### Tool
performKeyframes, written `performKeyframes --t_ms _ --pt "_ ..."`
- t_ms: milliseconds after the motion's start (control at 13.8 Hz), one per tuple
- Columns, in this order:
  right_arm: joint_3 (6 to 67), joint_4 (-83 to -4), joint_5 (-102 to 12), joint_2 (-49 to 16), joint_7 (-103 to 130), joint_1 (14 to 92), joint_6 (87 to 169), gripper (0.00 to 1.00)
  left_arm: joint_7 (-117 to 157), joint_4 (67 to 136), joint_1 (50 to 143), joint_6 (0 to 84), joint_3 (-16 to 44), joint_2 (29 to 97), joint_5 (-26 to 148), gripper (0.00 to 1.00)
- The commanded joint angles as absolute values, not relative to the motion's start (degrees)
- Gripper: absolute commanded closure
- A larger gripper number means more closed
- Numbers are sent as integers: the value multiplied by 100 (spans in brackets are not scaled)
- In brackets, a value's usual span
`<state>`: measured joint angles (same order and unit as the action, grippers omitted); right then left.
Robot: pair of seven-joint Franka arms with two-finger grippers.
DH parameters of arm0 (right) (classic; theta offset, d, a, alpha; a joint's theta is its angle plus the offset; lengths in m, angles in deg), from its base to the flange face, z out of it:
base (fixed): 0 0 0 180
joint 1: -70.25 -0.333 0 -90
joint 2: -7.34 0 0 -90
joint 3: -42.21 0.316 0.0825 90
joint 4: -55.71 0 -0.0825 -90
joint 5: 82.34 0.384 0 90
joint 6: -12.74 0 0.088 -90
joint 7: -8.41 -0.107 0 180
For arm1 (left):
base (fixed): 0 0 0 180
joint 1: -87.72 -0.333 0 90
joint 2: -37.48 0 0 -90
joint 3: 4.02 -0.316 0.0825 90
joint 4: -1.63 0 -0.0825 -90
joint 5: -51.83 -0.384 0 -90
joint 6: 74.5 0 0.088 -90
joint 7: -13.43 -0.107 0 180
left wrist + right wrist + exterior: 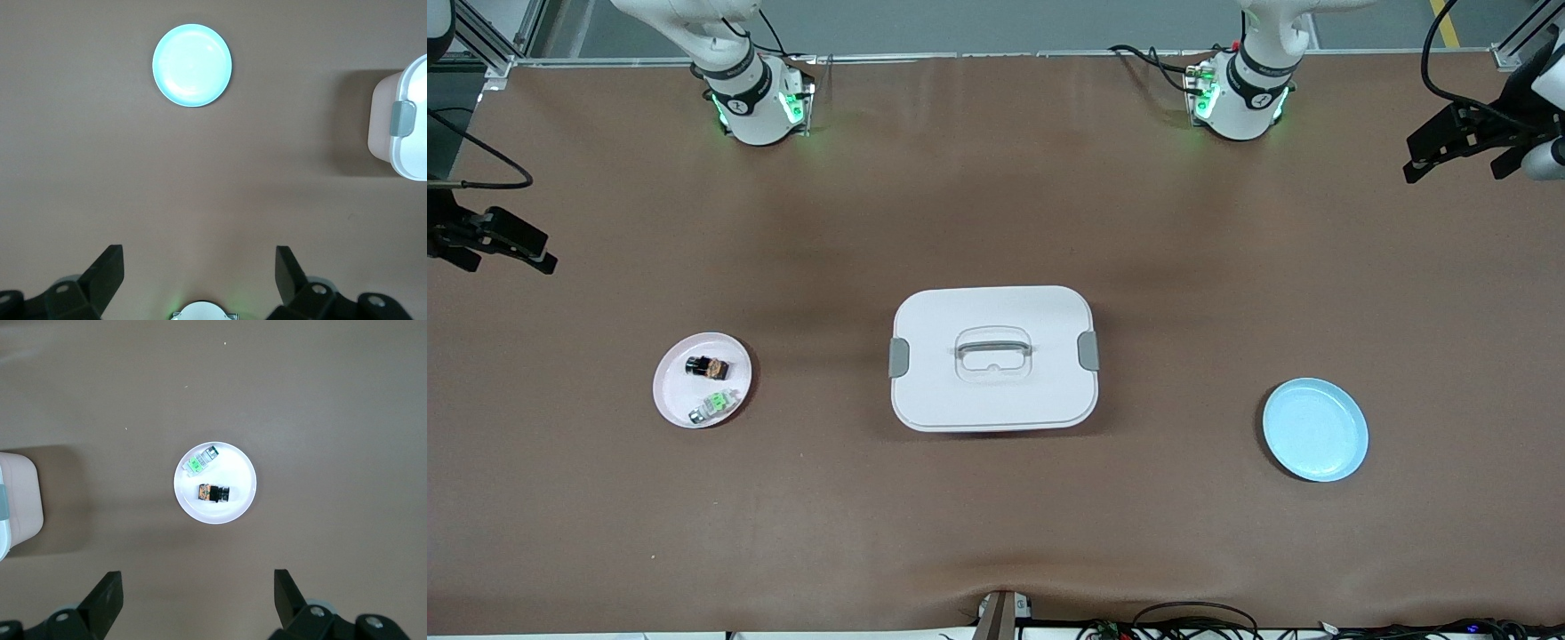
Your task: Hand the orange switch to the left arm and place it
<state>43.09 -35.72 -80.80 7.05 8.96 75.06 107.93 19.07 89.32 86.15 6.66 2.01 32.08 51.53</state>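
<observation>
The orange switch (707, 365), a tiny black part with an orange centre, lies on a small white plate (676, 387) toward the right arm's end of the table. In the right wrist view the switch (213, 493) lies on the plate (233, 467). The white box (996, 302) with grey clasps stands at the table's middle. It also shows in the left wrist view (403, 143) and in the right wrist view (17, 500). My right gripper (538, 249) (197, 577) is open and empty, high over the table's right-arm end. My left gripper (1423, 156) (199, 257) is open and empty, high over the left-arm end.
A green-and-clear small part (713, 404) (200, 461) lies on the same plate, nearer to the front camera than the switch. An empty light blue plate (1314, 429) (192, 65) sits toward the left arm's end. Cables run along the table's front edge.
</observation>
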Motion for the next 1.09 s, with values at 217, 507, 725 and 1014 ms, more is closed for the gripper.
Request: performKeyframes --t_ms 217,507,725,1014 --pt "4344 -3579 -8120 769 937 7570 10801 0 1826 8820 8597 583 196 3264 5139 0" --pt "4344 -3544 -8137 664 946 7578 10819 0 1879 8776 8605 583 195 3386 5139 0" --pt "4344 -3535 -8137 585 946 7604 10827 0 1932 8653 8632 583 213 3475 5139 0" --pt "4326 -3500 -8172 322 946 7640 10932 0 1914 8635 8667 583 231 3545 5200 0"
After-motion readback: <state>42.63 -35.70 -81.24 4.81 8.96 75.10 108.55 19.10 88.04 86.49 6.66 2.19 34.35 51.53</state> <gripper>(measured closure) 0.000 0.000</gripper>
